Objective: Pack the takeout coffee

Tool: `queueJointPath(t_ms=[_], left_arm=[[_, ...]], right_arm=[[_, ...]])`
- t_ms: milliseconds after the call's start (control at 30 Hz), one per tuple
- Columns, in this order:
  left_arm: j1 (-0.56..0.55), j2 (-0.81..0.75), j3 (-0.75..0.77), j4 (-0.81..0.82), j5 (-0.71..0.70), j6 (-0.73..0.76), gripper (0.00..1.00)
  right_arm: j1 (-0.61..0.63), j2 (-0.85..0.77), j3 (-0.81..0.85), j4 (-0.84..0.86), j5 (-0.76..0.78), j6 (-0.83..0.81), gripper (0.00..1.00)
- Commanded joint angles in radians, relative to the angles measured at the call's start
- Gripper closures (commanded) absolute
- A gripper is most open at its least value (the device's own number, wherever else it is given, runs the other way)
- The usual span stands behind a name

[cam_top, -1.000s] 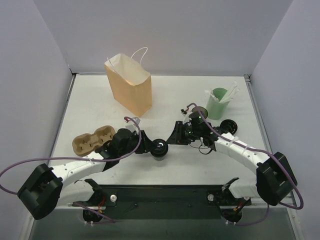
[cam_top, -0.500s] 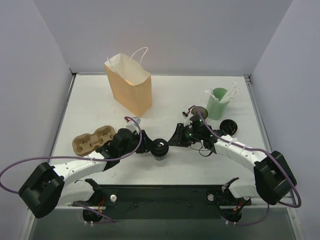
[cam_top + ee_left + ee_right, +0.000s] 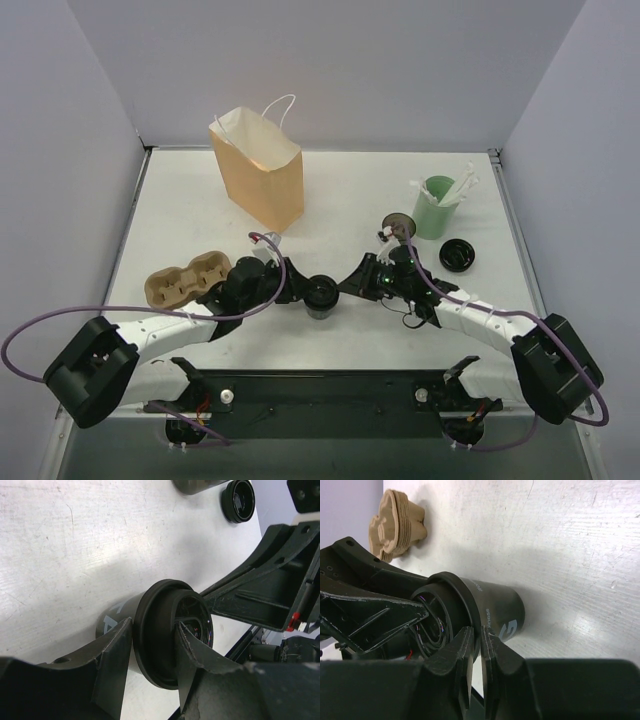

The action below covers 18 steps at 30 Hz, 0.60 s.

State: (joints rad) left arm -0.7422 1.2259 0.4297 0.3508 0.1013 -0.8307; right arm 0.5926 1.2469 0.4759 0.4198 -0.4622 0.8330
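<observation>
The takeout coffee (image 3: 320, 293), a short dark cup with a black lid, stands upright on the table between both arms. My left gripper (image 3: 304, 293) reaches it from the left. In the left wrist view one finger lies on the cup wall under the lid rim and the other reaches down inside the lid, so the left gripper (image 3: 154, 630) holds the rim between them. My right gripper (image 3: 343, 288) comes in from the right. Its fingers (image 3: 465, 650) are almost together, pinching the lid rim of the coffee (image 3: 500, 607).
The tan paper bag (image 3: 258, 170) stands open at the back left. A brown pulp tray (image 3: 187, 278) lies left of the left arm. A green cup with white sticks (image 3: 436, 205), a loose black lid (image 3: 456, 254) and a small dark round thing (image 3: 397, 221) sit at the right.
The right arm has dropped nearer and moved in on the cup, and its fingers have closed onto the lid rim. The loose black lid is uncovered. The left gripper has kept its hold.
</observation>
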Motion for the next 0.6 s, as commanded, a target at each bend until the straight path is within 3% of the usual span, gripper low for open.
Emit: queueJointPath(t_ms=[0,200,567], left_arm=[[0.003,0.116,-0.063,-0.266,-0.066,0.087,0.55],[0.001,0.084,-0.069,-0.279,-0.066,0.079,0.57],[0.001,0.073,-0.057,-0.247,-0.017,0.18,0.56]], right_arm=[[0.076,0.01,-0.118,-0.139,0.183,0.003,0.89],[0.102,-0.068,-0.087,-0.154,0.186,-0.006,0.87],[-0.002,-0.175,0.087,-0.296,0.066,-0.077,0.75]])
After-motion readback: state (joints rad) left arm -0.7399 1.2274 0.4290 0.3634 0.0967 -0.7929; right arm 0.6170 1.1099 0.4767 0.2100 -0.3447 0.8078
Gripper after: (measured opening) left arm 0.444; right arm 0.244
